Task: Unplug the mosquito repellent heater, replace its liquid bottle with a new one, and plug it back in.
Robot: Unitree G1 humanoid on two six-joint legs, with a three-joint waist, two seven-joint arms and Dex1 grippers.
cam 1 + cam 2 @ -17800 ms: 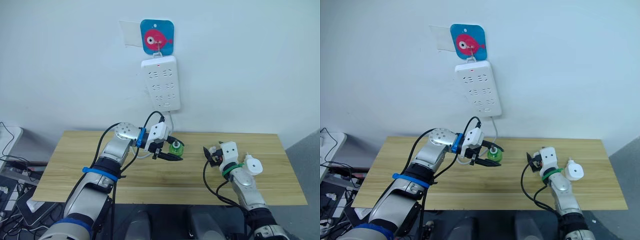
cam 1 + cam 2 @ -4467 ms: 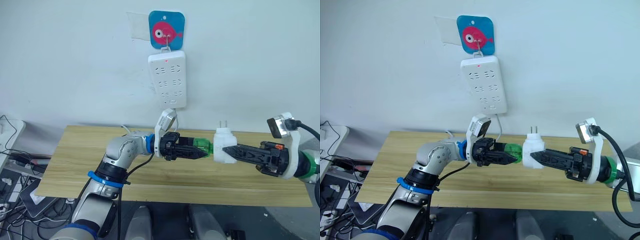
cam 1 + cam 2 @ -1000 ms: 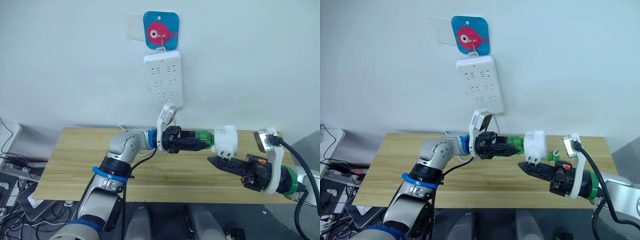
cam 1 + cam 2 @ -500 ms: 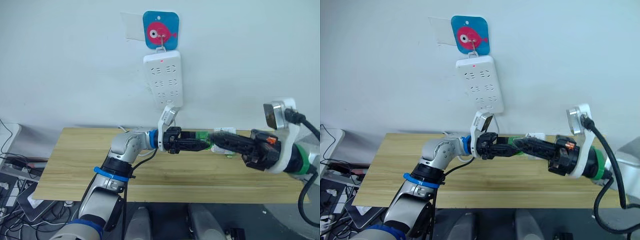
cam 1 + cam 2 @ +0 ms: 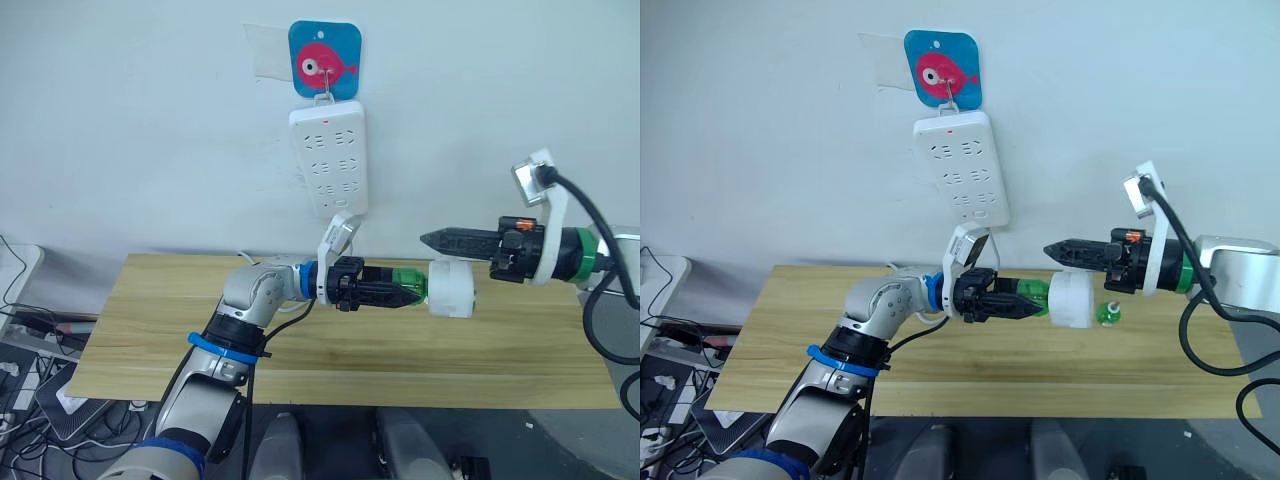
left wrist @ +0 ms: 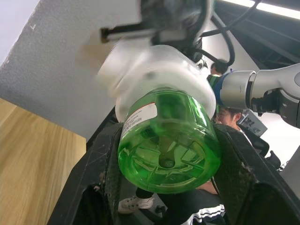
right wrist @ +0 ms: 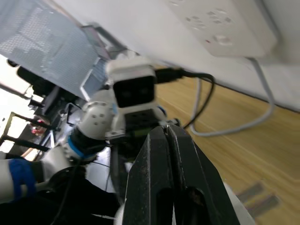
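Observation:
A green liquid bottle (image 5: 406, 285) lies sideways in the air over the wooden table (image 5: 150, 330), and my left gripper (image 5: 404, 291) is shut on it. The white mosquito repellent heater (image 5: 451, 290) sits on the bottle's far end. The left wrist view shows the bottle's base (image 6: 165, 140) between the black fingers (image 6: 101, 159), with the heater (image 6: 154, 70) behind it. My right gripper (image 5: 427, 239) is shut and empty, pointing left just above the heater without touching it. A second small green bottle (image 5: 1110, 315) stands on the table behind the heater.
A long white power strip (image 5: 328, 160) hangs on the wall under a blue fish hook plate (image 5: 325, 60), its cable dropping toward the table. A person (image 6: 220, 70) stands behind my right arm in the left wrist view.
My right gripper has swung from below the heater, across it, to above it. The heater has turned on the bottle, which my left gripper still holds.

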